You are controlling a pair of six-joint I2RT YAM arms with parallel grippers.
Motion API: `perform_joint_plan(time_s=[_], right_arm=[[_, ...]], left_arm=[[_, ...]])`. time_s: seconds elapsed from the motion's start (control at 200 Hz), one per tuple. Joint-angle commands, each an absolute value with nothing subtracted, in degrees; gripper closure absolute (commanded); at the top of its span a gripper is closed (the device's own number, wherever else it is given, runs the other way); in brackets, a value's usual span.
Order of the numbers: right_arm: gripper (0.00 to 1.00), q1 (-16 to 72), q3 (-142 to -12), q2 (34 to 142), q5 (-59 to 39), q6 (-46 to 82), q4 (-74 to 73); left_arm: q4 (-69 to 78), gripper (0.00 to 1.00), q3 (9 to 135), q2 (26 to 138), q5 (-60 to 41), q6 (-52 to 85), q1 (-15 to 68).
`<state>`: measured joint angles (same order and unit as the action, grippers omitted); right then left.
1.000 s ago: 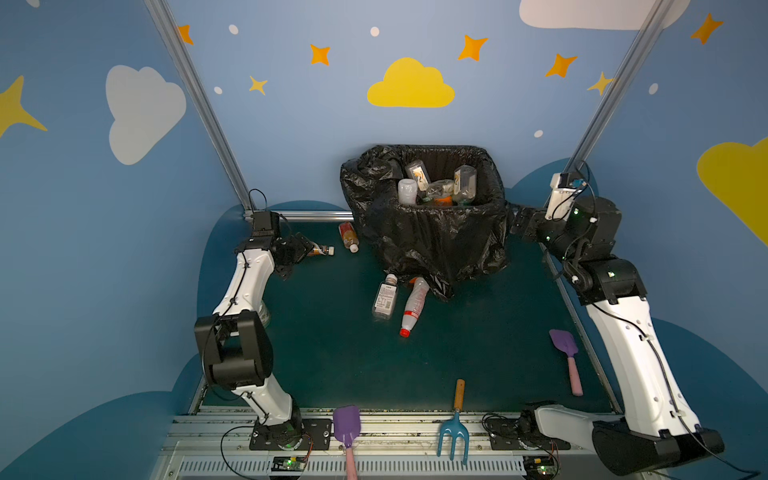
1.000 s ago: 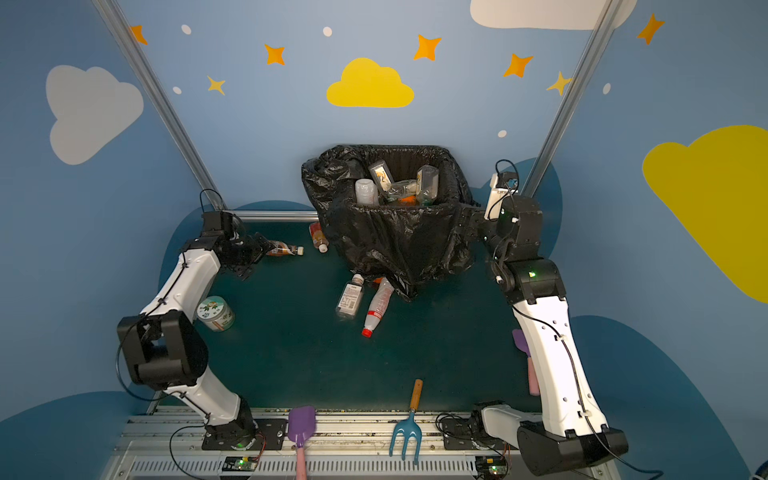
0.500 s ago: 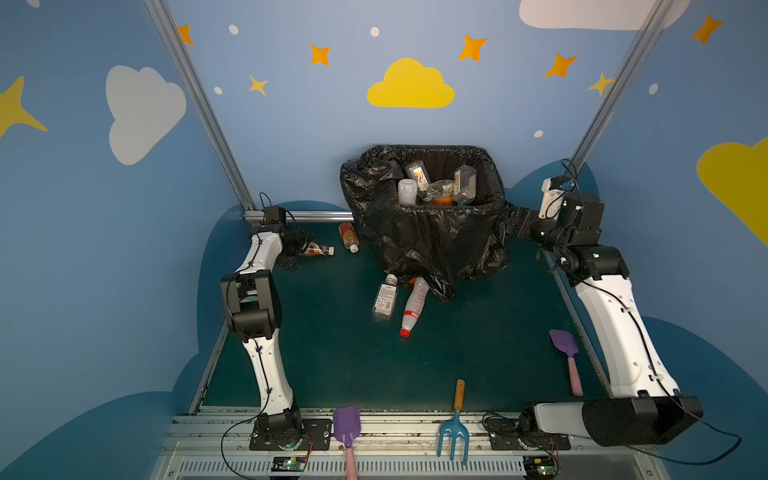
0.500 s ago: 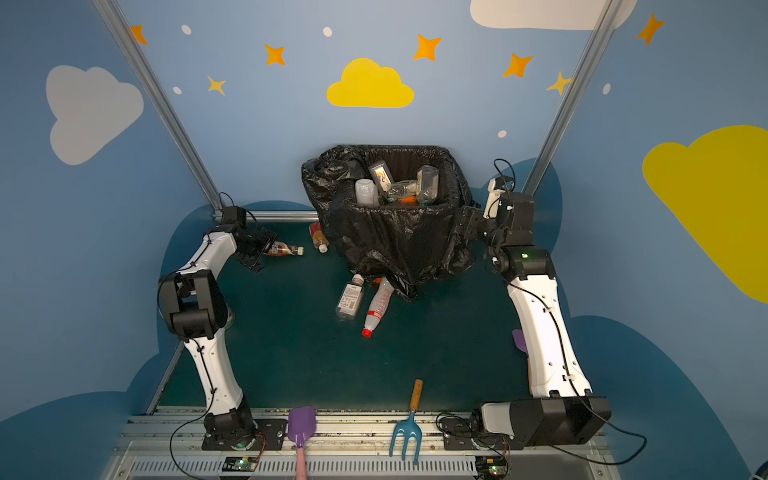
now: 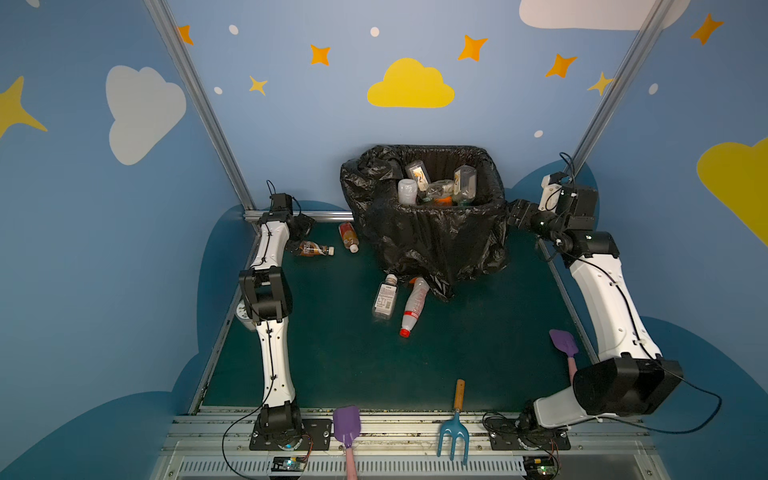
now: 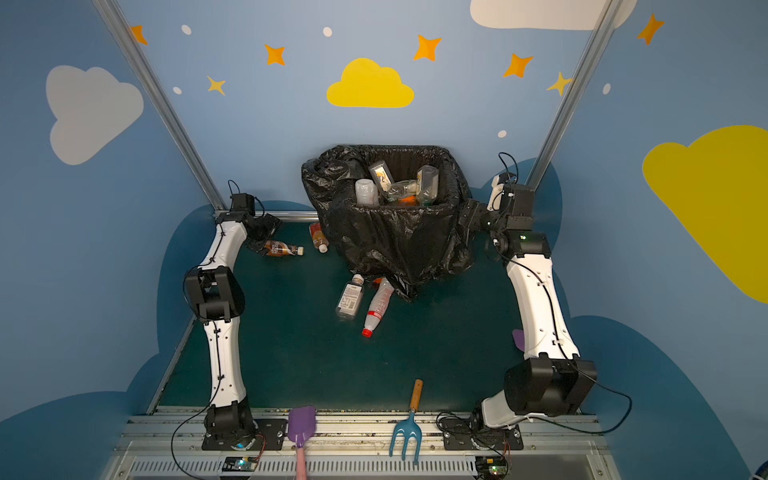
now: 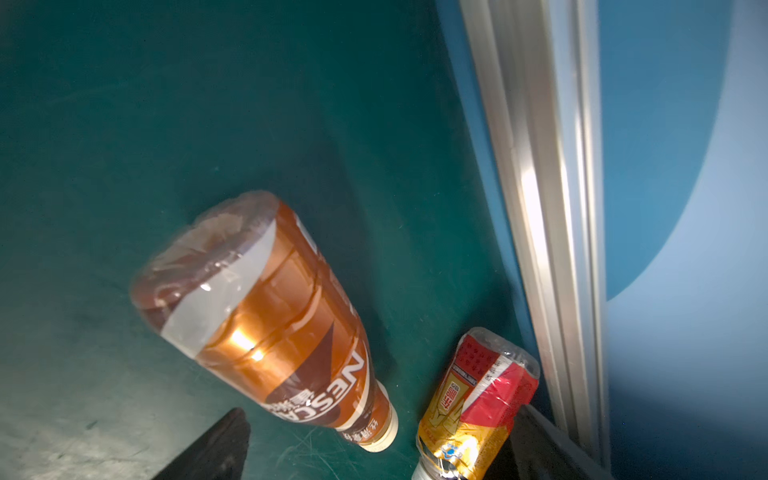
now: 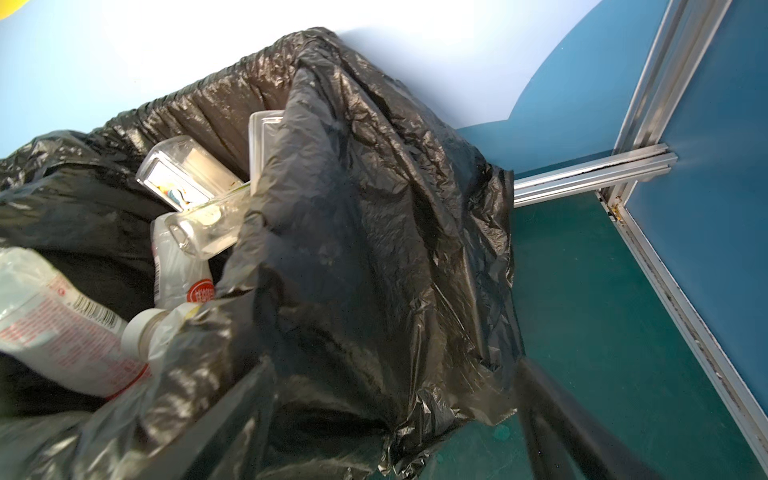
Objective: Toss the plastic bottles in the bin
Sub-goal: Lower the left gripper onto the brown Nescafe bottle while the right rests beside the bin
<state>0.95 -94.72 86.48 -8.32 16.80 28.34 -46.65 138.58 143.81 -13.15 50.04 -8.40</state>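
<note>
Four plastic bottles (image 5: 384, 297) lay on the green mat (image 5: 478, 332), more in the bin (image 5: 436, 237) at its back edge. Outstretched, jaws spread: left gripper (image 5: 298, 244) by the Nescafé bottle (image 7: 270, 324), right gripper (image 5: 513, 214) at the bin.

A robot test cell dressed like a nursery is indicated: blue walls (image 5: 83, 270) are painted with a yellow cloud (image 5: 410, 85) and orange stars (image 5: 472, 46) and framed by aluminium profiles (image 5: 199, 108). A left arm (image 5: 272, 357) and a right arm (image 5: 611, 299) are bolted to a slotted metal rail (image 5: 415, 430).
</note>
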Motion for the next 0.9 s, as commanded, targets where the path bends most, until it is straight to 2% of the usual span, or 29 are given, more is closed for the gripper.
perform_joint_plan(time_s=[0.0, 0.325, 0.896], right_arm=[[0.12, -0.2, -96.4, 87.3, -10.0, 18.7, 27.2], [0.12, -2.4, -98.4, 91.5, -13.9, 22.6, 26.4], [0.12, -5.3, -103.0, 97.0, -19.6, 25.1, 28.9]], left_arm=[[-51.2, 0.02, 140.2, 144.0, -10.2, 50.1, -7.8], [-44.9, 0.02, 125.6, 137.9, -9.8, 51.6, -7.4], [-45.5, 0.02, 137.2, 147.2, -8.4, 55.4, -8.1]])
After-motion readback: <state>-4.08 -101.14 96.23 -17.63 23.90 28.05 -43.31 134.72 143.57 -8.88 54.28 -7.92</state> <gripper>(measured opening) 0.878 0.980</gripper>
